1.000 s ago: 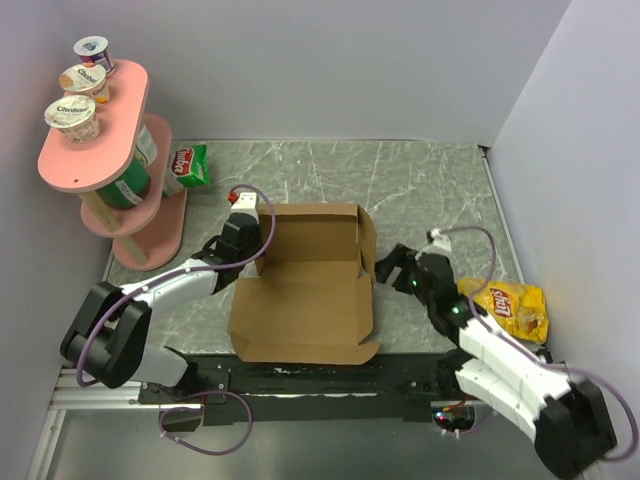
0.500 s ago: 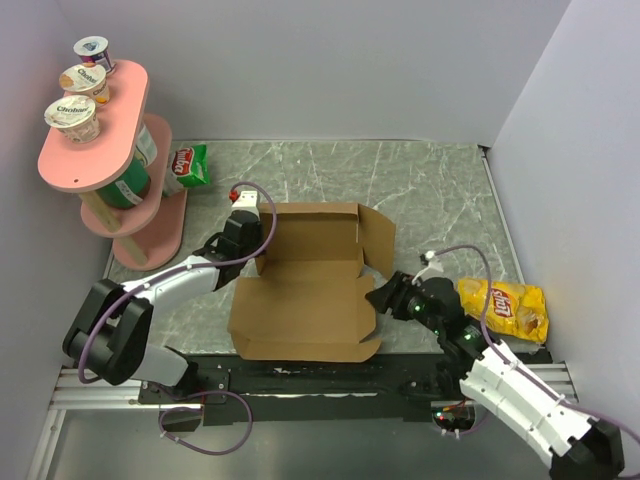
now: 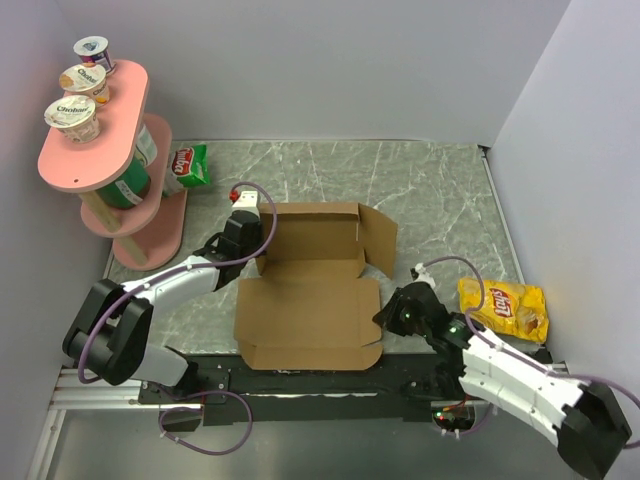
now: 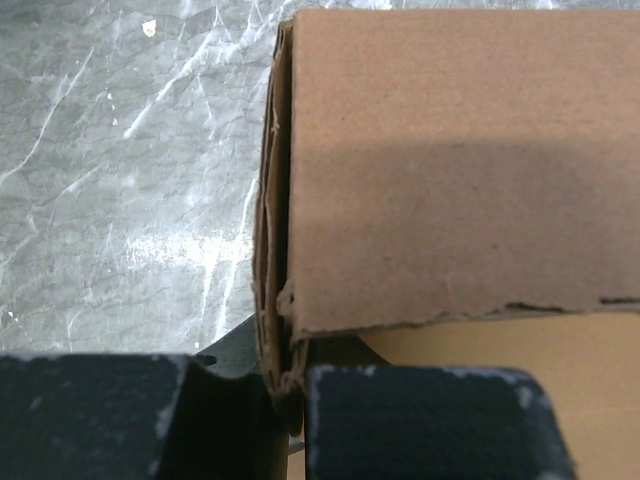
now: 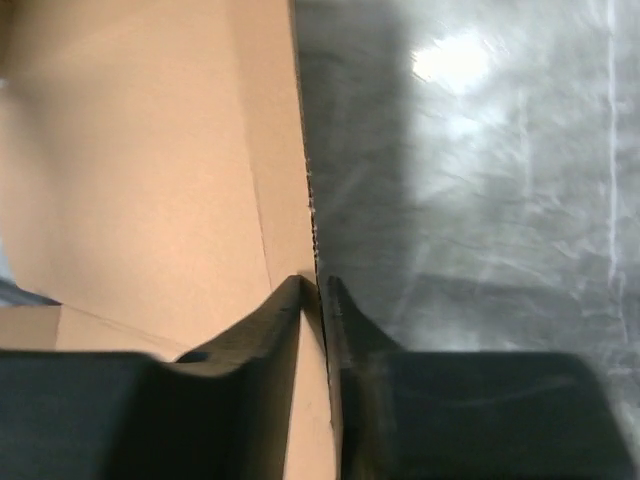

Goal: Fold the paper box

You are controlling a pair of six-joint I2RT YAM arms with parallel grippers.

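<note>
Left gripper [image 4: 285,385]: clamped on the raised left wall of the paper box [image 3: 310,300].
Right gripper [image 5: 320,297]: pinching its right edge, near the front corner.

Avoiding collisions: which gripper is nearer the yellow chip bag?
Right. The right gripper pinches the paper box's right edge beside the chip bag; the left gripper holds its left wall.
</note>
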